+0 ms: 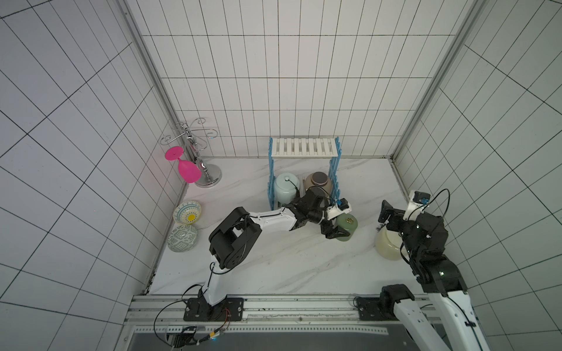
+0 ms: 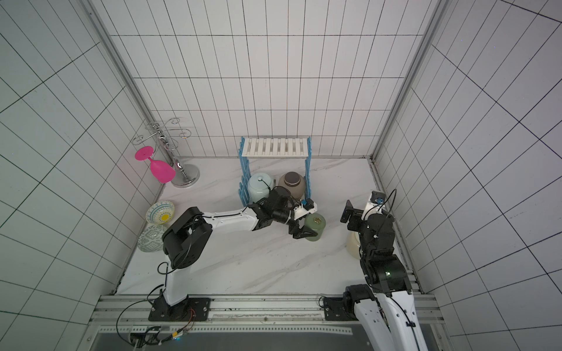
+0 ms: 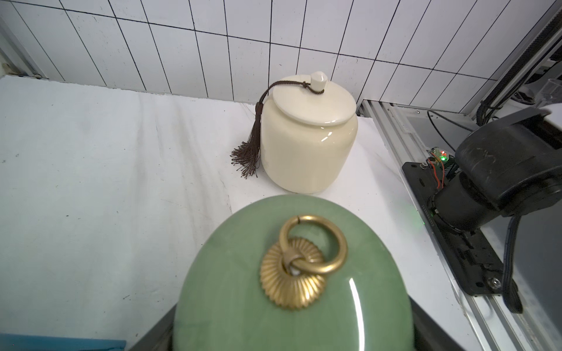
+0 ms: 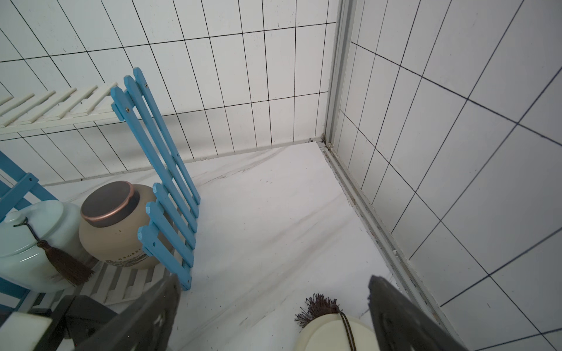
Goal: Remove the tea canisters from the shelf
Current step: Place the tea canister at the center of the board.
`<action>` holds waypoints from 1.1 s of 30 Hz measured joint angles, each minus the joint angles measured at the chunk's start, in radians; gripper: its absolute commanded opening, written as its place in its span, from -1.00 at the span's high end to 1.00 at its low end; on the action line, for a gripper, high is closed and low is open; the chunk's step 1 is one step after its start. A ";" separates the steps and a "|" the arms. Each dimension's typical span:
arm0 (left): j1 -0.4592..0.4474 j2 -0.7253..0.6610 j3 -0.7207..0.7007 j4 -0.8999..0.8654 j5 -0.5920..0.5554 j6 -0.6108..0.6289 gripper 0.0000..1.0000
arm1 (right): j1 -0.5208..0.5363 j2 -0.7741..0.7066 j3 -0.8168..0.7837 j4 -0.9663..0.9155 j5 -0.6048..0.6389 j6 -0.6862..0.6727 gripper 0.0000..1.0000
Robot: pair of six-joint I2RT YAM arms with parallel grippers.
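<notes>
Left jaws are spread wide and clamped either side of the green canister (image 1: 348,223). It is upright and out over the bench (image 1: 273,258), just beside the right front corner of the shelf (image 1: 304,147). Right jaws gape wide, gripping nothing, above the cream canister (image 3: 307,136) by the bench's right edge. There's open bench between those two. On the lower tier, the pale blue canister (image 1: 284,187) and tan canister (image 1: 317,182) sit side by side.

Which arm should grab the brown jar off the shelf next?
Probably the right. The right claw hangs open and empty above the cream jar, off to the right of the brown jar on the shelf. The left claw is wrapped around the green jar.
</notes>
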 measured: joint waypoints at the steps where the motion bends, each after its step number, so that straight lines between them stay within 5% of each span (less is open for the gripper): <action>1: -0.005 0.006 -0.010 0.021 -0.006 0.002 -0.14 | 0.000 -0.001 0.000 0.001 0.002 0.000 -0.99; 33: -0.080 0.131 -0.093 0.259 -0.092 0.056 -0.25 | 0.000 -0.001 0.000 0.003 0.004 -0.003 -0.99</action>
